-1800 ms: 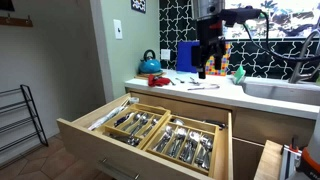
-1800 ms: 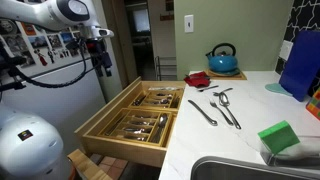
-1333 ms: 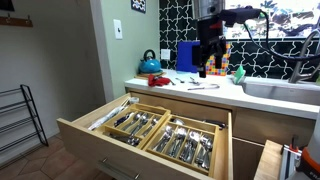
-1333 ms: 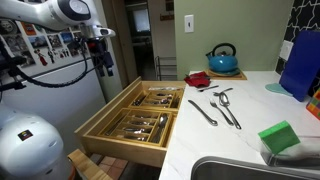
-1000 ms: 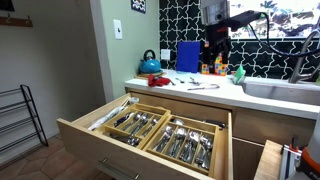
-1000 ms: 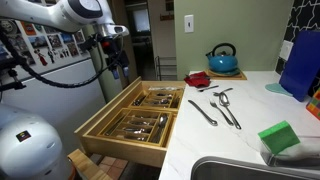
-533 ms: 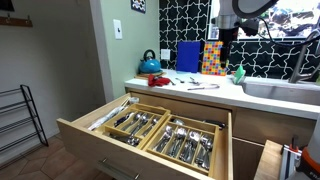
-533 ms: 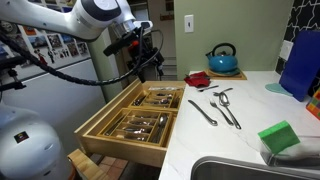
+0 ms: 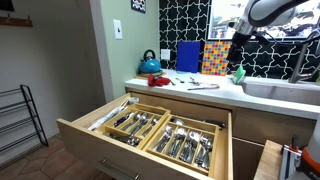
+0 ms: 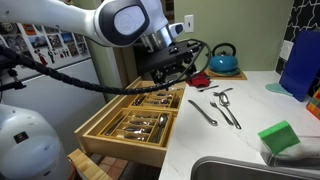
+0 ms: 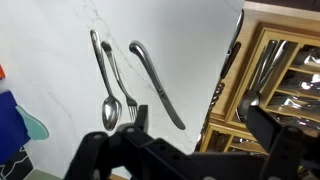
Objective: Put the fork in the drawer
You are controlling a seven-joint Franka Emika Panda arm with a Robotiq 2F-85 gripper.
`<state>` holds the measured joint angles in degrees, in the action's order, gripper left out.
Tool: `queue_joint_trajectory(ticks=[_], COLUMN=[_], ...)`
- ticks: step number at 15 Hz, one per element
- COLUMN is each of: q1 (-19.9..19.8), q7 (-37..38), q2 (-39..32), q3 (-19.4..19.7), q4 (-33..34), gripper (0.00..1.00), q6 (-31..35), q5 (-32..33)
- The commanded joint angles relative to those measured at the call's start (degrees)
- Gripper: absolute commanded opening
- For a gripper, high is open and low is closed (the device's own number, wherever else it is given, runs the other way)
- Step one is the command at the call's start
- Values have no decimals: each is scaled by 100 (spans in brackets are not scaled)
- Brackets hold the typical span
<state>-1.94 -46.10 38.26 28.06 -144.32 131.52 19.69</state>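
Note:
The fork lies on the white countertop between a spoon and a knife. This cutlery also shows in both exterior views. The drawer stands pulled open under the counter, with wooden trays full of silver cutlery. My gripper is open and empty. It hovers above the counter edge between the drawer and the fork.
A blue kettle and a red object stand at the back of the counter. A green sponge lies by the sink. A blue board leans on the tiled wall. A wire rack stands by the wall.
The arm has swung across from beside the drawer. The gripper now hangs over the drawer's back corner and the counter edge. The cutlery and the drawer have not moved.

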Motion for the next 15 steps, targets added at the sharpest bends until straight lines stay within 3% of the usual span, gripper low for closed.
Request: queue_joint_trajectory(ticks=[1,10,15], q1=[-284,-363,-282], q7=[-319,-249,-362], q2=[-107,-98,-1225], q3=[-136,-349,-287], q4=[18,24,809], gripper=[100,100,100], q6=[33,21,72], q5=[-308,-284,-411])
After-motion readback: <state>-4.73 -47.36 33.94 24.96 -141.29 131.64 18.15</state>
